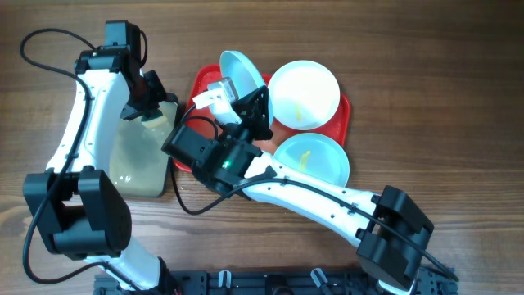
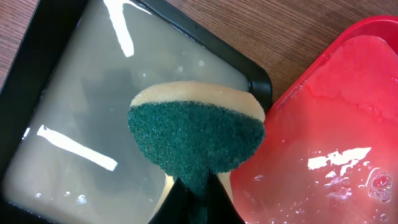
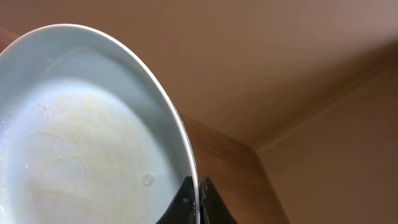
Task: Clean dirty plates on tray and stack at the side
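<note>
Early stage: right fingers (image 3: 184, 205) pinch a smeared blue plate (image 3: 93, 124), left fingers (image 2: 186, 205) pinch sponge (image 2: 199, 130). White plate (image 1: 303, 94) & 2nd blue plate (image 1: 311, 160) lie on tray (image 1: 342, 123); none stacked yet.

The worktop (image 1: 442, 74) is viewed from directly above. The tray (image 2: 323, 124) is viewed closely, downward, from the left wrist; the plate (image 3: 81, 143), sideways, from the right. Both appear overhead.

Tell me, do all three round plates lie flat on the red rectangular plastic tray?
No, the right gripper holds one pale blue round plate tilted up by its rim.
</note>
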Action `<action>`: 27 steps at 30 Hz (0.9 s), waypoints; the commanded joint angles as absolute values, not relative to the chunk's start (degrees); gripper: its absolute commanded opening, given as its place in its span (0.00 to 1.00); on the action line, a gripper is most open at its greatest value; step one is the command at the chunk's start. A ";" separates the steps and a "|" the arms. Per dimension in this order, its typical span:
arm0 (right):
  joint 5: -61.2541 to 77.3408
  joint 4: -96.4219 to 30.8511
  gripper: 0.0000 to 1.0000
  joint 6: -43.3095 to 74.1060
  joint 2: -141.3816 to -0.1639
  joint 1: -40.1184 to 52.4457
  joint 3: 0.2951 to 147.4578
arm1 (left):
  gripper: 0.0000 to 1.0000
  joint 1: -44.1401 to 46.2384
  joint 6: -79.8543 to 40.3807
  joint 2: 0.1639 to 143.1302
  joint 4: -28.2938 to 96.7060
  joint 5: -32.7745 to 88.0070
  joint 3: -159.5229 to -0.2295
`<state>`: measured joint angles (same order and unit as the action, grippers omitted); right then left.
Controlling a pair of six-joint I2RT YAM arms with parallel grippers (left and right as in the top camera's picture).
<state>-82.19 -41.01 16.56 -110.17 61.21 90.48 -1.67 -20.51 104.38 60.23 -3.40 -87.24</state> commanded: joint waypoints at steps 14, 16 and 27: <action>7.70 -39.68 0.07 17.39 -112.25 34.22 87.31 | 0.04 -1.78 -21.47 105.03 60.03 -4.16 -86.56; 8.73 -39.70 0.11 16.53 -113.95 34.20 86.74 | 0.04 -1.78 -21.47 105.03 60.03 -4.16 -86.56; 11.29 -59.90 0.47 16.86 -104.42 13.58 90.37 | 0.04 -1.78 -21.47 105.03 60.12 -4.16 -86.56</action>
